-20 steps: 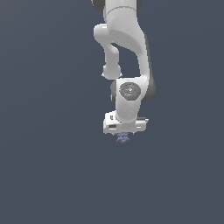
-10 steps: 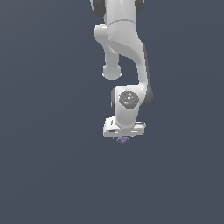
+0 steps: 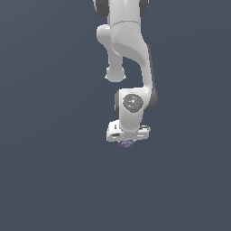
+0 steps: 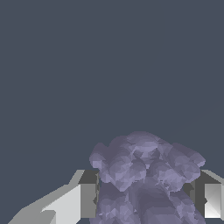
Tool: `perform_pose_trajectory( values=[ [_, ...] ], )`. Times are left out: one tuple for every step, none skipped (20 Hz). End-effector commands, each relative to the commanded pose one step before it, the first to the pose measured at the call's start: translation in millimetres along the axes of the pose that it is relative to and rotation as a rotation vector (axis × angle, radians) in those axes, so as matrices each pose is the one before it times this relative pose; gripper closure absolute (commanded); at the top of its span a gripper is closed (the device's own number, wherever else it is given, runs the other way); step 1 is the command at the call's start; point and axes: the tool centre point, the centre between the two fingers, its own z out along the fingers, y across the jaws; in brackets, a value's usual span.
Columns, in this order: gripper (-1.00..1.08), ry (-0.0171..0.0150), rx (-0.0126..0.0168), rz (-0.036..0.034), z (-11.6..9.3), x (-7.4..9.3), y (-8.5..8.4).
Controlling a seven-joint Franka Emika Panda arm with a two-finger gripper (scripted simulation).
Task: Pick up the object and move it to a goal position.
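The white two-fingered claw (image 3: 127, 140) is clamped on the small lumpy purple-grey blob with pale speckles (image 3: 127, 144), its fingers pressed against the blob's two flanks. In the wrist view one pale finger (image 4: 76, 202) sits hard against one side of the blob (image 4: 144, 175) and the other finger (image 4: 209, 197) against the opposite side, with no gap visible on either side. The blob bulges beyond the fingertips, so the hold appears to be across its middle or upper part, not its tip. Judging by its faceted, knobbly surface, it is probably rigid and light; the bumps give the pads something to bite on, but the uneven contact could let it twist or slip if the hold is shallow. The broadest part between the two flanks looks like the soundest place to hold it. In the exterior view only a sliver of the blob peeks out under the white claw body, beneath the white jointed robot arm (image 3: 131, 49), and the fingers themselves are hidden there; that view does show the arm's pose and the claw pointing downwards. The plain dark blue-grey backdrop (image 3: 45, 135) fills both views, with no visible desk edge or goal marker, so I cannot tell whether the blob is lifted or resting on something.
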Motion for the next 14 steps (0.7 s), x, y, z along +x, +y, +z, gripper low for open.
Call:
perform_pose_trajectory(
  values=[
    [1.08,-0.00037,-0.00007,0.00003,0.27,0.03,0.04],
    [1.08,0.00000,0.00000,0.00000,-0.12,-0.13,0.25],
    [1.08,0.00000,0.00000,0.00000,-0.37,-0.39,0.74],
    [1.08,0.00000,0.00000,0.00000,-0.63,-0.64,1.23],
    [1.08,0.00000,0.00000,0.00000,-0.88,-0.91,1.73],
    [1.08,0.00000,0.00000,0.00000,-1.14,-1.18,2.25],
    [1.08,0.00000,0.00000,0.00000,-1.42,-1.46,2.78],
    [1.08,0.00000,0.00000,0.00000,-1.70,-1.75,3.34],
    [1.08,0.00000,0.00000,0.00000,-2.00,-2.05,3.92],
    [1.08,0.00000,0.00000,0.00000,-2.31,-2.37,4.54],
    [1.08,0.00000,0.00000,0.00000,-2.64,-2.70,5.19],
    [1.08,0.00000,0.00000,0.00000,-2.98,-3.05,5.86],
    [1.08,0.00000,0.00000,0.00000,-3.34,-3.40,6.55],
    [1.08,0.00000,0.00000,0.00000,-3.68,-3.74,7.22]
  ],
)
